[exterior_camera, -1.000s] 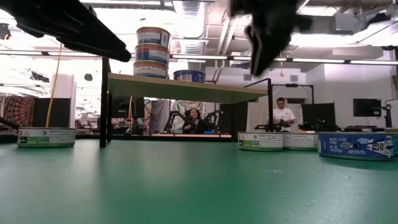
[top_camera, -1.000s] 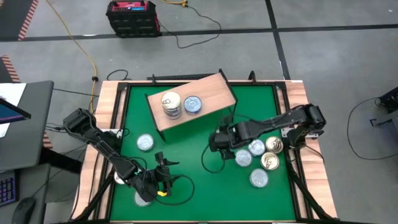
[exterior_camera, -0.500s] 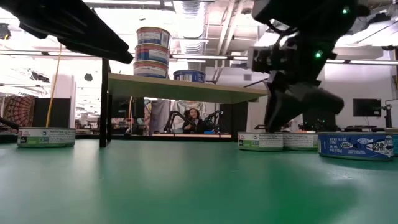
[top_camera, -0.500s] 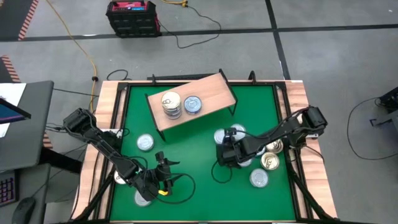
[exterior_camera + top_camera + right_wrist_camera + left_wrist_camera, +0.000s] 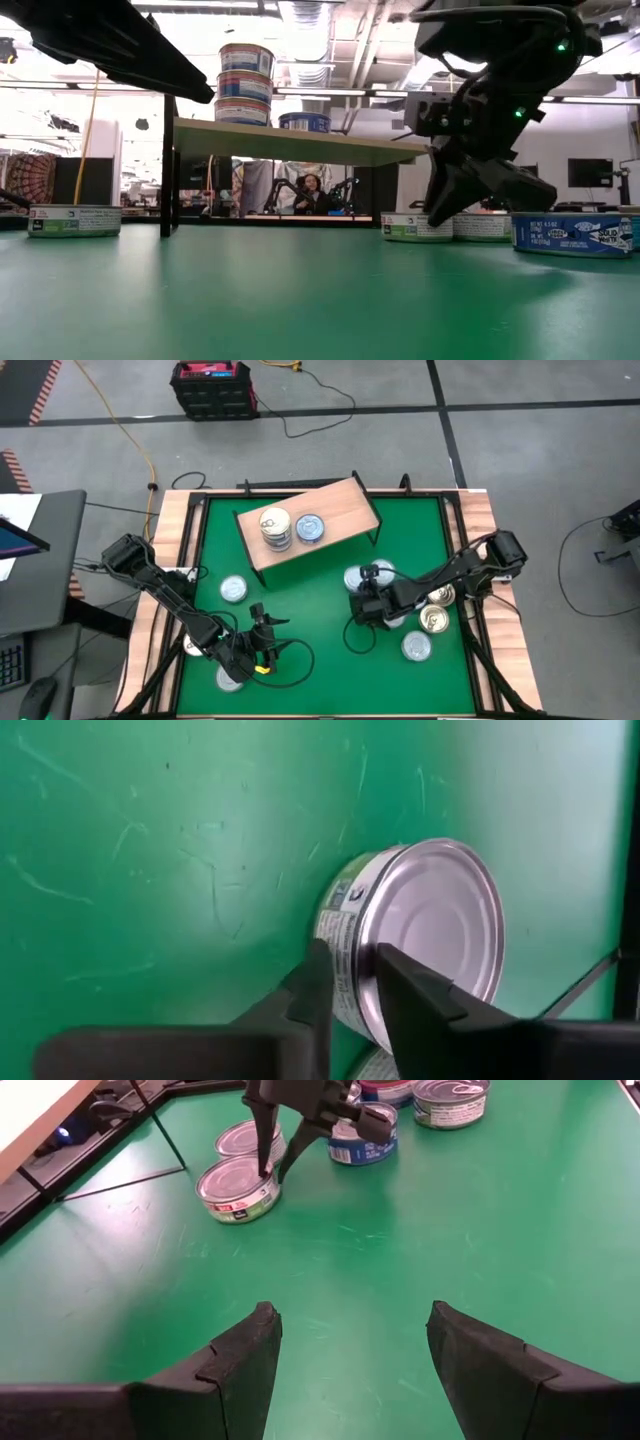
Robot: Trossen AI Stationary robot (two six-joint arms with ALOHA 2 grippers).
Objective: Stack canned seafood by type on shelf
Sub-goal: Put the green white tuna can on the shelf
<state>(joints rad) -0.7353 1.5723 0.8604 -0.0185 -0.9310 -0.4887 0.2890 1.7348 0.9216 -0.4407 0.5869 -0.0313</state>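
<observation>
The light-wood shelf (image 5: 340, 510) holds a stack of cans (image 5: 275, 528) and one blue-topped can (image 5: 310, 527). My right gripper (image 5: 352, 970) has come down on a silver-lidded, green-labelled can (image 5: 352, 576) that rests on the green table in front of the shelf. It also shows in the left wrist view as the can (image 5: 237, 1188) under the right gripper (image 5: 270, 1168). My left gripper (image 5: 350, 1350) hangs open over bare table near the front left, holding nothing. My right gripper has the can's rim (image 5: 358, 945) between its two fingers. One finger (image 5: 318, 982) lies on the labelled side wall and the other finger (image 5: 400, 985) on the lid. The fingers slant down from the table's right. The can sits flat on the table.
More cans lie to the right: a silver one (image 5: 383, 570), a blue-labelled one (image 5: 570, 233), gold-lidded ones (image 5: 433, 620) and another (image 5: 415, 647). Single cans lie at the left (image 5: 233, 589) and front left (image 5: 228, 678). The shelf's thin black legs (image 5: 166, 165) stand nearby.
My right gripper has dropped from high above the table to the can in front of the shelf, shifting a little toward the near edge and tipping steeper. The can has not moved.
</observation>
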